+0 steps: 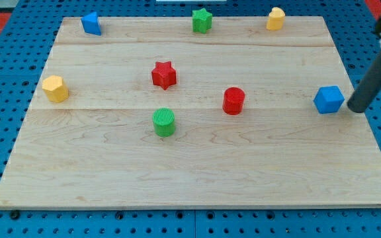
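At the frame's right edge, my tip (357,109) rests just beside the blue cube (329,100) on the wooden board (197,172); no jaws exist. The small, rigid cube looks light, likely sliding easily when pushed flat-on. A red cylinder (233,100) stands at centre.

My tip (356,108) rests at the board's right edge, just right of the blue cube (329,100) (a narrow gap may remain); the red cylinder (233,100) stands well left.
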Controlling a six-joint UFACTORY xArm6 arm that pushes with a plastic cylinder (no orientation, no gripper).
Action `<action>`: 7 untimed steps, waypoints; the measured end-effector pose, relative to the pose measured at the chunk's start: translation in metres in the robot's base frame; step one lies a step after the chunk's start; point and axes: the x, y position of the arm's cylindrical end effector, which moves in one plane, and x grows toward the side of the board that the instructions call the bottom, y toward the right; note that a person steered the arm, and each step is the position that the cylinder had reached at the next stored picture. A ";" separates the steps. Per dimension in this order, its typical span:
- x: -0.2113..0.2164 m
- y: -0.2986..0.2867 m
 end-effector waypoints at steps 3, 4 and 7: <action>0.003 -0.014; 0.016 0.006; 0.016 0.029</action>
